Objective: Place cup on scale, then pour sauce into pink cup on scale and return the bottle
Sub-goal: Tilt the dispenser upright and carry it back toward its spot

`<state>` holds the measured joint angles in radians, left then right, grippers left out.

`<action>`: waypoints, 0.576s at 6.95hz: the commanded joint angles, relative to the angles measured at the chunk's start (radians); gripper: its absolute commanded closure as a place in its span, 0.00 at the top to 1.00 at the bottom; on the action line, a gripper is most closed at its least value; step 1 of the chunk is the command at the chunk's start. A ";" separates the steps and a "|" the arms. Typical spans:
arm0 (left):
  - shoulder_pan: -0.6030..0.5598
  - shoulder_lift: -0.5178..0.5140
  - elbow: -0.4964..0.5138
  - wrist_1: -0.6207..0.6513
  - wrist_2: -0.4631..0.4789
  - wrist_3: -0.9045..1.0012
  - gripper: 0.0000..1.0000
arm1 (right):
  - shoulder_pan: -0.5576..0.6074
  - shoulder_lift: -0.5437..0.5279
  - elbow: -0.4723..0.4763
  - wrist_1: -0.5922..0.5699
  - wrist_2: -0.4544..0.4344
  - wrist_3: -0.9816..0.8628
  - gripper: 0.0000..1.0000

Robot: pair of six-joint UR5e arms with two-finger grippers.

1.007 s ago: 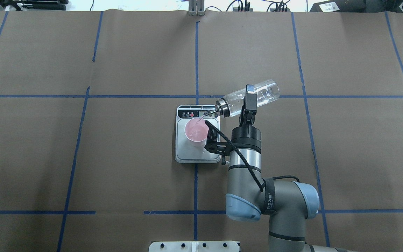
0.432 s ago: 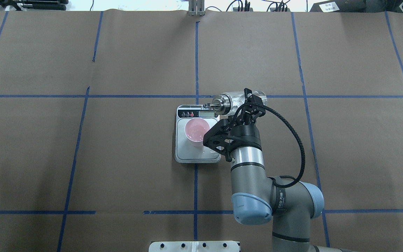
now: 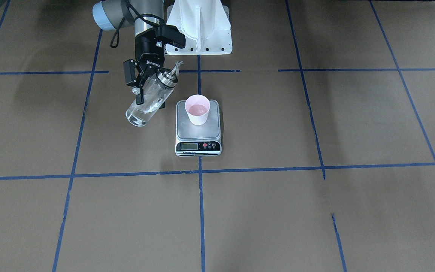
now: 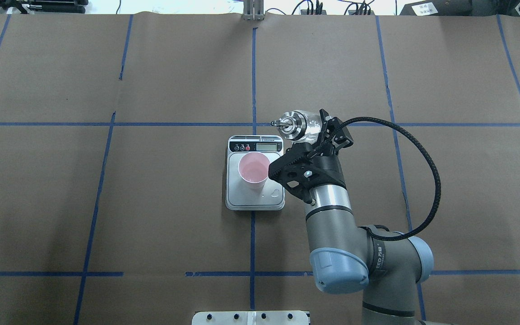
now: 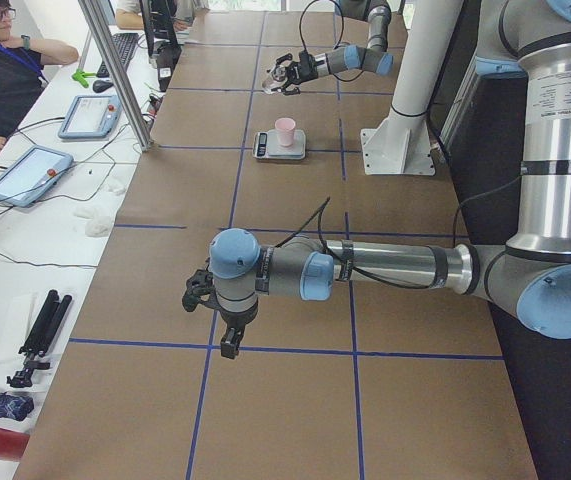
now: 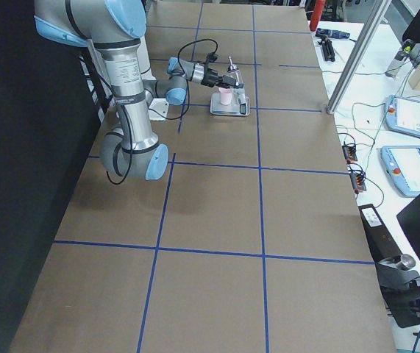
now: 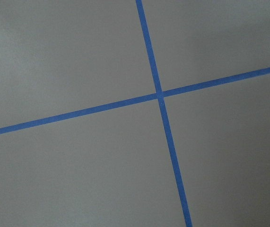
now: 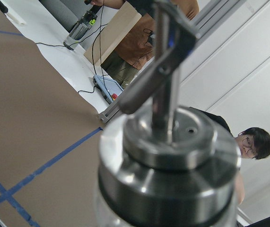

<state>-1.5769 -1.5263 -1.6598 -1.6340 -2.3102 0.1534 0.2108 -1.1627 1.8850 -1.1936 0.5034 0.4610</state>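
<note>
The right gripper [image 3: 144,87] is clamped across the middle of the bottle [image 3: 147,102], one finger on each side of the glass, and holds it clear of the table [image 4: 106,203]. The bottle is tilted with its base low and its spout [image 3: 178,65] pointing up. No stream shows at the spout, and some liquid is left in the lower end.

Taking the overhead view with 12 o'clock away from the robot, the bottle hangs between 1 and 2 o'clock of the cup [image 3: 196,118]. It is near the cup but not over it, and the spout sits just past the scale's display strip. The cup stands upright on the scale [image 3: 198,133], about the middle of the platform, with sauce [image 3: 198,110] lying in its bottom.

So the first two steps look done — the cup is placed and the sauce is in it. With the spout turned up and off the cup, I judge the pour finished. What is left is the return: standing the bottle upright on the table and letting go. No marked spot for it shows.

The left gripper [image 5: 227,342] hangs over bare table at about 8 o'clock of the scale, well apart from it — I cannot tell whether its jaws are spread or together.
</note>
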 commanded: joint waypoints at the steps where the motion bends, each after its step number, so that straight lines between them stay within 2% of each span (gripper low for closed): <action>1: 0.000 0.000 -0.002 -0.001 0.000 0.000 1.00 | 0.012 -0.096 0.084 0.000 0.100 0.201 0.00; 2: 0.000 0.000 -0.003 -0.003 0.000 0.000 1.00 | 0.024 -0.167 0.132 0.000 0.157 0.291 0.00; 4: 0.000 0.000 -0.005 -0.006 0.000 0.000 1.00 | 0.025 -0.241 0.151 0.002 0.170 0.356 0.00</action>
<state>-1.5769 -1.5263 -1.6631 -1.6380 -2.3102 0.1534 0.2342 -1.3617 2.0224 -1.1924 0.6606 0.7683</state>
